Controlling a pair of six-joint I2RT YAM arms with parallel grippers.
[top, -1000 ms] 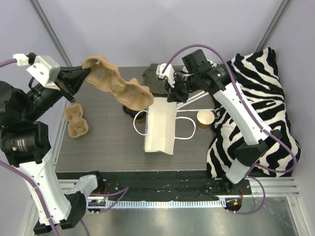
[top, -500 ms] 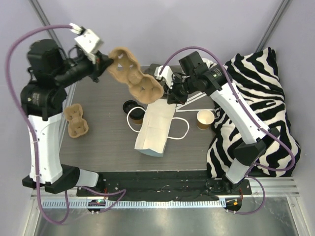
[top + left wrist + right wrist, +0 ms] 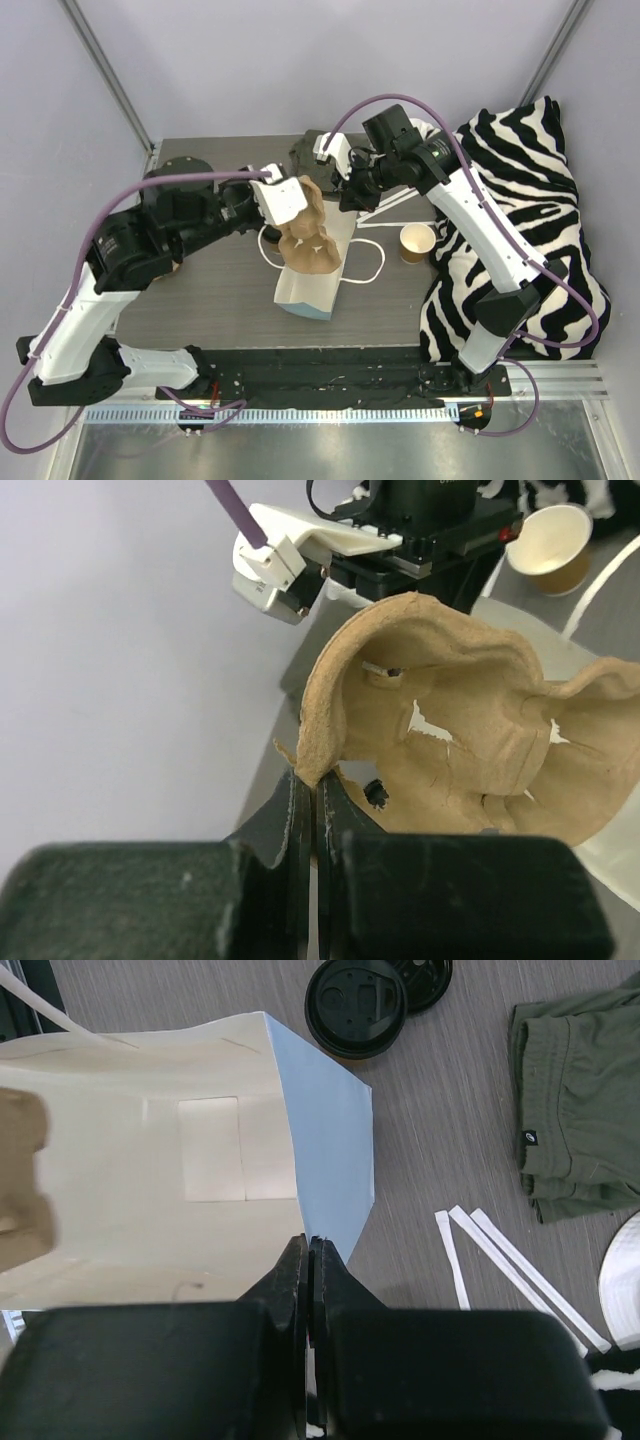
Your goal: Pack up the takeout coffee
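At the bag mouth, left pincer clamps carrier edge, right pincer bag rim.

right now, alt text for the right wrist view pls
The right hand, shut, pinches the rim of a blue paper bag whose white inside faces the camera, with a brown pulp cup carrier at the left edge. Beyond, on the grey table, lie two black lids, a folded green garment and white paper strips.
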